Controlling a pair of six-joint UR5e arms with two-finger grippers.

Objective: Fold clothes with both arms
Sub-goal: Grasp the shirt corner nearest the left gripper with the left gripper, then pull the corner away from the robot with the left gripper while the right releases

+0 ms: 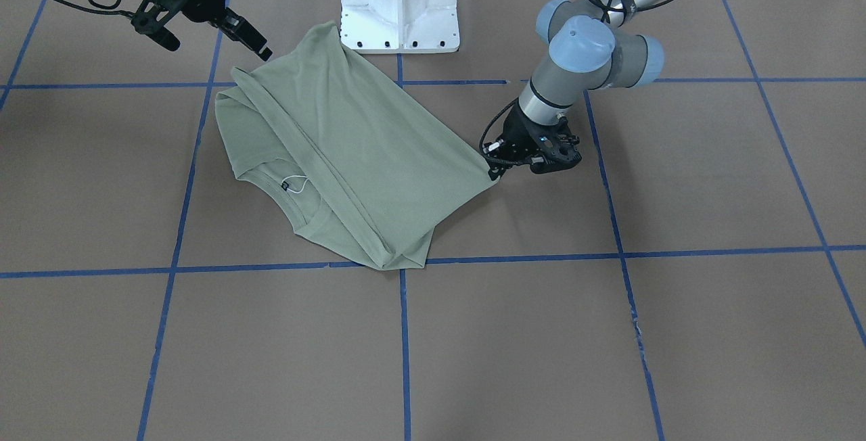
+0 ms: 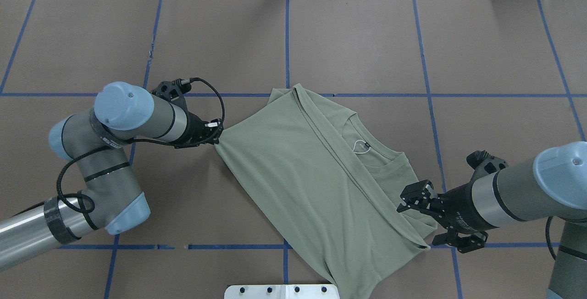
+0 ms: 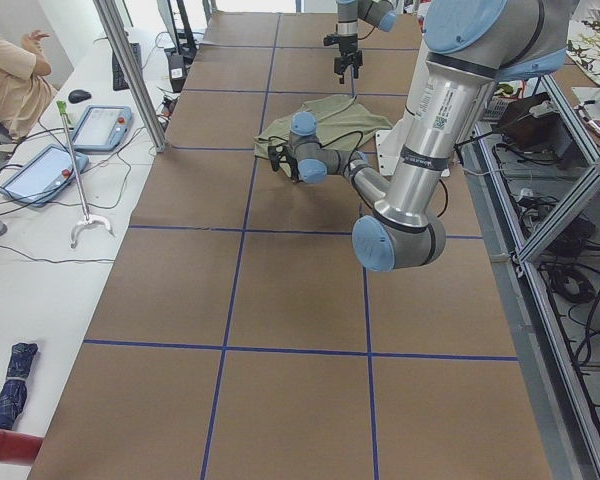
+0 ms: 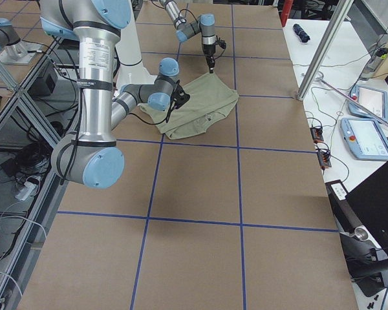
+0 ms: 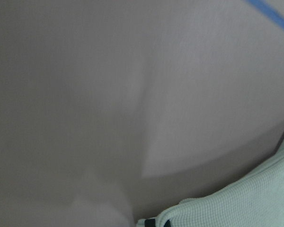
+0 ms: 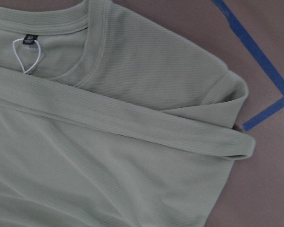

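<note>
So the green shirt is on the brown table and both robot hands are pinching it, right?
Not quite. Only the left gripper is pinching the shirt, at one corner. The right gripper is open with nothing between its fingers, as the exterior front-facing view shows. The shirt does lie on the brown table.

A robotics lab: silver-grey jointed robot arms (image 2: 137,118) reach over a brown tabletop (image 1: 710,177) gridded with blue tape; a white metal pedestal (image 1: 399,1) stands at its edge; aluminium frame posts (image 3: 128,70) and grey screen-faced control pendants (image 3: 102,125) with cables line a white side bench (image 3: 50,300).
</note>
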